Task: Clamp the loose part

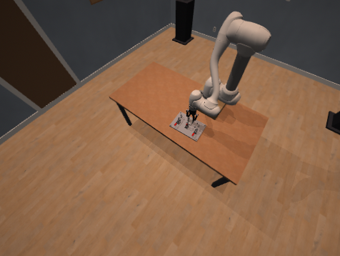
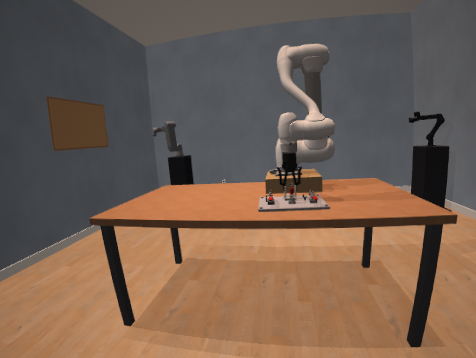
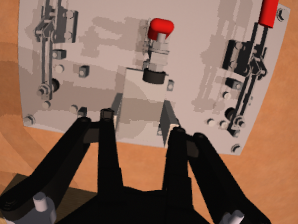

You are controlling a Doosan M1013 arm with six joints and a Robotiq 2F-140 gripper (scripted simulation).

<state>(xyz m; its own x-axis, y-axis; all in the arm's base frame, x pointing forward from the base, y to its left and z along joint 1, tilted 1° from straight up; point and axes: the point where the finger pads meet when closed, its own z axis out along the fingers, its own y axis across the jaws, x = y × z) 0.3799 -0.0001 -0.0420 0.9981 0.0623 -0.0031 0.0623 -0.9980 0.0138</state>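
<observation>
A grey fixture plate with three nests lies on the table; it also shows in the top view and in the exterior view. The middle handle looks foreshortened, pointing up toward the camera. My gripper hangs above the near edge of the plate, in line with the middle nest. It is open and holds nothing; the grey block seen between the fingers is part of the fixture below. The gripper is small in the top and exterior views.
The arm's tan base block stands just behind the fixture. Black pedestals stand off the table at the left and right. The table's front edge is close to the fixture.
</observation>
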